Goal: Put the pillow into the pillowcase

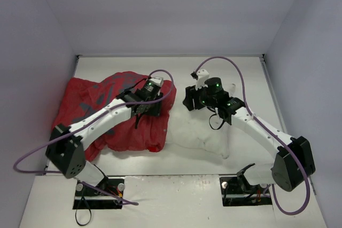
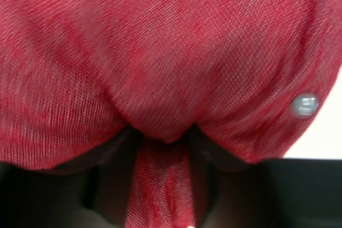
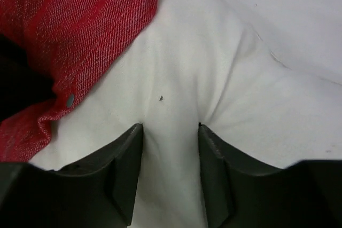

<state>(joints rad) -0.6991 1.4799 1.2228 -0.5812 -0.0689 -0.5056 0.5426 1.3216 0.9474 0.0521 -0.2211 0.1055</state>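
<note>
The red pillowcase (image 1: 107, 111) lies crumpled at the left of the table. Beside it on the right lies the white pillow (image 1: 200, 137), its left edge meeting the red cloth. My left gripper (image 1: 151, 105) sits at the pillowcase's right edge. In the left wrist view red cloth (image 2: 160, 52) fills the frame, and a gathered fold runs down between the dark fingers (image 2: 104, 185) of that gripper (image 2: 163, 150), which is shut on it. My right gripper (image 3: 170, 127) is shut on a puckered ridge of the pillow (image 3: 214, 68), with the pillowcase (image 3: 80, 20) just to its left.
A small silver snap (image 2: 304, 104) sits on the pillowcase hem, also seen as a snap (image 3: 70, 100) in the right wrist view. Grey walls enclose the table (image 1: 133, 68) on three sides. Purple cables loop over both arms.
</note>
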